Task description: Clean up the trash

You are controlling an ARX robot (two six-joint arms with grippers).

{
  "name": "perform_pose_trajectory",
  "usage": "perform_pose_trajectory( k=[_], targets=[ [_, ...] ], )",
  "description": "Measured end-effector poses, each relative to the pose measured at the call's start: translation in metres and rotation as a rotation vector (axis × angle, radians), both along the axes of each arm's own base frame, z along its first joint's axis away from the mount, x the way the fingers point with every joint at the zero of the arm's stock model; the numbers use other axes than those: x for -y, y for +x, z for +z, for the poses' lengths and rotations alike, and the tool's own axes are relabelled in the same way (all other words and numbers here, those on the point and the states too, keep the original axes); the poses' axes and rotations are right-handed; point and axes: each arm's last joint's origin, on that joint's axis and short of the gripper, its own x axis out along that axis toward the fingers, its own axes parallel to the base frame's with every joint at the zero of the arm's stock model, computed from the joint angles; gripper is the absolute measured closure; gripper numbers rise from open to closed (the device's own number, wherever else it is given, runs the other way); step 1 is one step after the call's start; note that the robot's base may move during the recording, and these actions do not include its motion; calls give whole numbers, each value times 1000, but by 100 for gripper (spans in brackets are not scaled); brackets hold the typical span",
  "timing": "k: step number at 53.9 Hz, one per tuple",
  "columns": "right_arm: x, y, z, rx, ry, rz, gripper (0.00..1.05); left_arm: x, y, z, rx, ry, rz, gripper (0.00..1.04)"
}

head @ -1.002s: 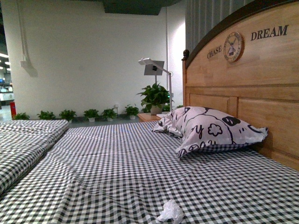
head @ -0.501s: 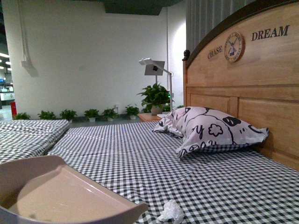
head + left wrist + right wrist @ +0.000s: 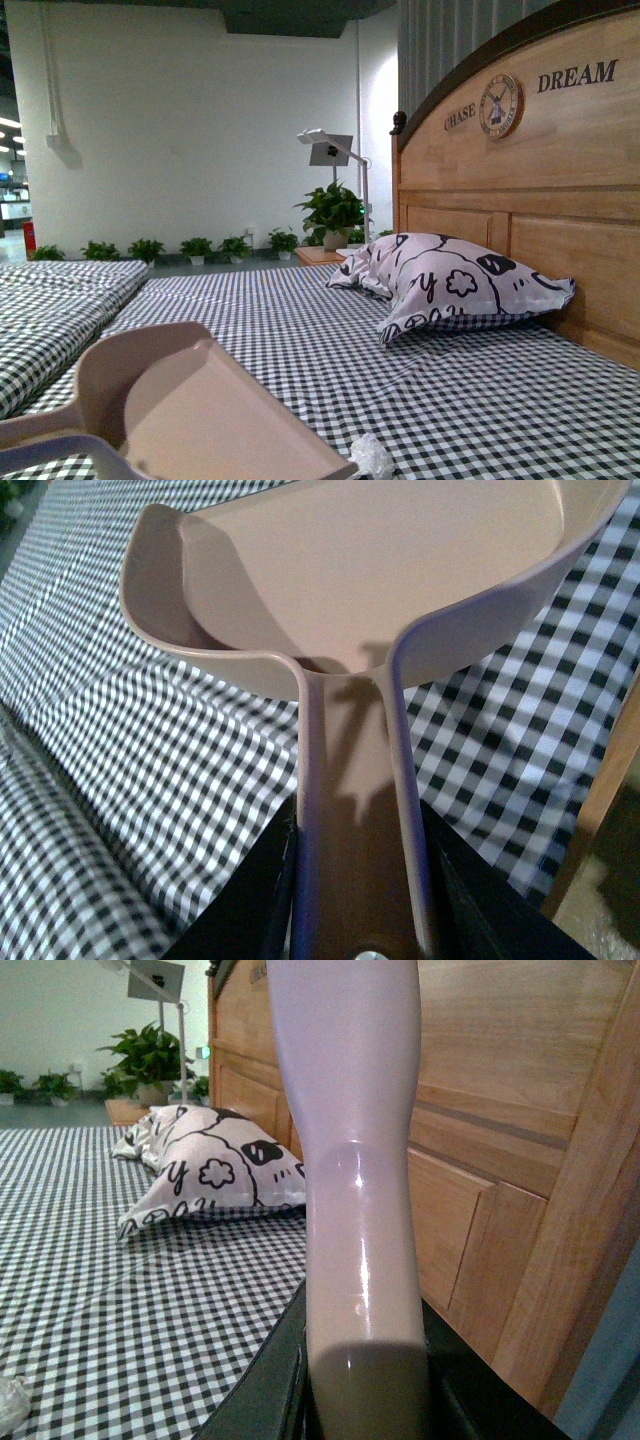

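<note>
- Trash (image 3: 372,456): a small whitish wad, crumpled and faintly glossy like thin wrapping; it lies on the bed (image 3: 300,330) at the near edge of the front view, well short of the pillow (image 3: 460,285).
- The relation that counts: the wad sits just beside the open lip of the dustpan (image 3: 200,410), off its right-hand corner; whether lip and wad touch I cannot tell.
- The pan's long axis runs from its handle at the left arm out to that lip, so the mouth faces right, toward the wad; the left arm's tool is plainly the nearer.
- Left fingers (image 3: 255,910): black, pressed in on either side of the pan's handle, pinching it.
- Right fingers (image 3: 270,1400): also black, closed around a pale, glossy handle (image 3: 350,1160) that rises out of frame; its working end is hidden, so I cannot say what tool it is.
- From the right wrist the wad shows only as a sliver at the frame's edge, on the sheet, on the side away from the headboard (image 3: 520,1110).
- Materials: the pan is smooth, pale pink plastic with a curved back wall and flat floor; the sheet is black-and-white check cloth with soft creases, likely to ruck under a scraping lip; the pillow is white with black doodles; the headboard is varnished wood.
- My guess: the wad is light enough to skitter, so the sweep wants a gentle push leftward into the mouth.
</note>
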Motion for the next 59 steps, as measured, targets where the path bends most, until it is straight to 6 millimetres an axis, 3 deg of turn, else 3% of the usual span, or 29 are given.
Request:
perform_pose_trajectory(
  k=[29, 59],
  targets=[
    [0, 0, 0, 0, 0, 0, 84, 13, 19, -36, -125, -1, -72, 76],
    [0, 0, 0, 0, 0, 0, 84, 19, 33, -56, -149, -11, -80, 76]
  ],
)
